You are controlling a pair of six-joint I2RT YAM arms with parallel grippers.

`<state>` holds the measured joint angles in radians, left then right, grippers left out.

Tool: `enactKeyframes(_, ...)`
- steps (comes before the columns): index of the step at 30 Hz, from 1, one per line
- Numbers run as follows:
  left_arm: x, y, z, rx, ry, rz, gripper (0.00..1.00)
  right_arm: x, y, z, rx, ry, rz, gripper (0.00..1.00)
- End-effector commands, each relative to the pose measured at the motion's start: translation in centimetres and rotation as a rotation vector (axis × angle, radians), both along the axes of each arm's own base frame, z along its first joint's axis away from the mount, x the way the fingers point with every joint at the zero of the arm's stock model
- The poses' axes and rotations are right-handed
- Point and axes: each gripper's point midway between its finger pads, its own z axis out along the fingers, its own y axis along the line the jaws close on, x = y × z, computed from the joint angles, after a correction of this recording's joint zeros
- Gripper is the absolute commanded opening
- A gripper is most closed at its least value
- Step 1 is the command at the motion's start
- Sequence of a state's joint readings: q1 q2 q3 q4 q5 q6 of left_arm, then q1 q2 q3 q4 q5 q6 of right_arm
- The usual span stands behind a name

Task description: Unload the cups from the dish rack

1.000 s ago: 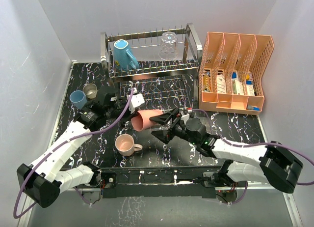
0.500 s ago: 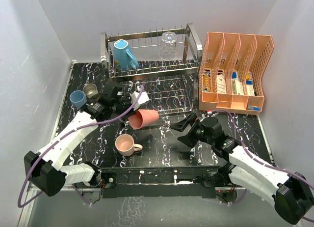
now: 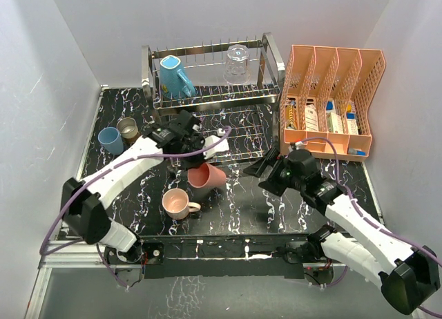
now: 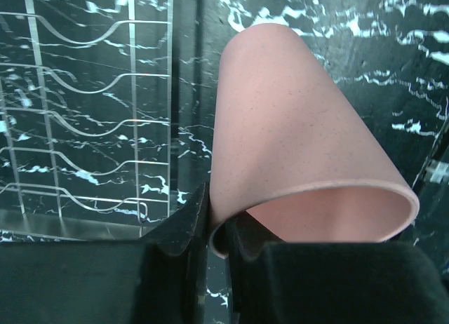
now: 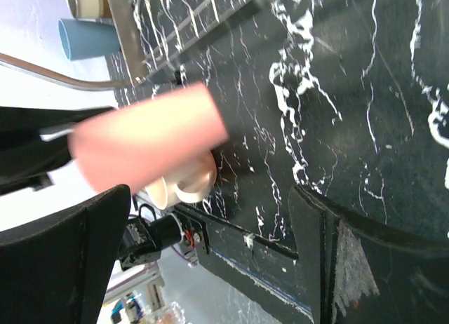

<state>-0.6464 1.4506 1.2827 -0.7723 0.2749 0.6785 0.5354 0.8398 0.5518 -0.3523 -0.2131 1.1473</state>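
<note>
Dish rack holds teal mug, seemingly empty glass tumbler.

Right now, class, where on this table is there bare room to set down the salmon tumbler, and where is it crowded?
Bare tabletop lies between the pale pink mug and the right gripper, and in front of the orange organiser. Crowded: the left edge, with the light blue tumbler and tan cup side by side.
</note>
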Motion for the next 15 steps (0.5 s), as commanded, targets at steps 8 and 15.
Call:
enactKeyframes(8,-1.6,0.9,-1.6,0.361,0.077,-0.197,0.0,2.7,-3.9,4.5,-0.235,-0.147,-0.04,0.98)
enactKeyframes(15,-1.9,-0.2,-1.7,0.484,0.053,-0.248,0.06,2.9,-5.2,5.5,-0.284,-0.176,-0.068,0.98)
